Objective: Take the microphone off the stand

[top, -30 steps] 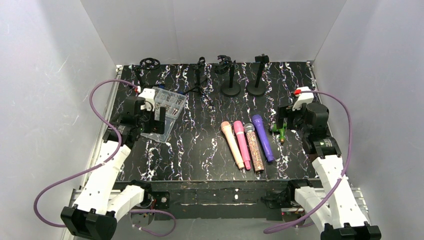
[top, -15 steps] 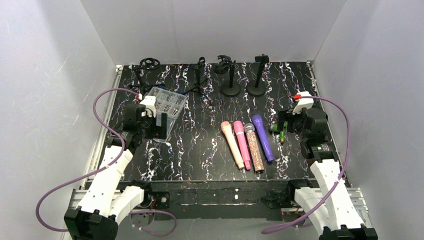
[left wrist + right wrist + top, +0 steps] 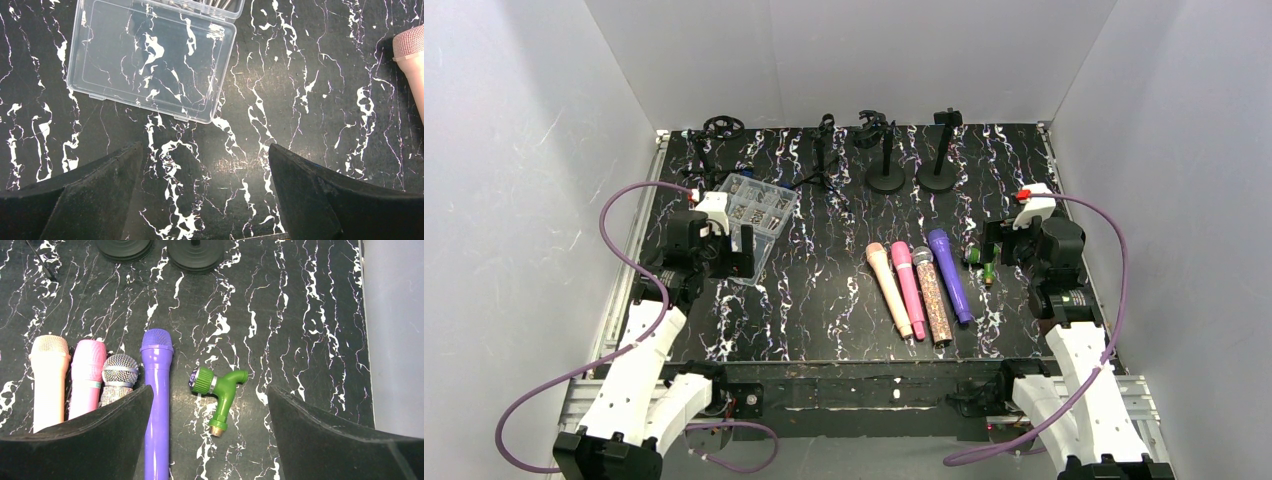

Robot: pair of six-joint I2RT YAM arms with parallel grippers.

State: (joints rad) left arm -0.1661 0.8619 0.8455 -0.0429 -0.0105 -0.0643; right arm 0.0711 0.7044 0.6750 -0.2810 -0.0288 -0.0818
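Several microphones lie side by side on the marbled table: peach [image 3: 890, 290], pink [image 3: 909, 288], glitter silver [image 3: 932, 295] and purple [image 3: 950, 274]. Black stands [image 3: 886, 150] [image 3: 939, 148] [image 3: 824, 150] stand at the back edge, and I see no microphone in any of them. My left gripper [image 3: 742, 250] is open and empty over bare table [image 3: 205, 150]. My right gripper [image 3: 990, 245] is open and empty [image 3: 210, 390] above a green tap. The purple microphone [image 3: 157, 390] runs along its left finger.
A clear plastic box [image 3: 754, 215] of small parts lies open just beyond my left gripper, its lid [image 3: 150, 57] flat on the table. A green plastic tap [image 3: 220, 390] lies right of the microphones. White walls enclose the table on three sides.
My left gripper has drawn back a little toward the near left, away from the clear box. My right gripper has shifted slightly right. The microphones have not moved.
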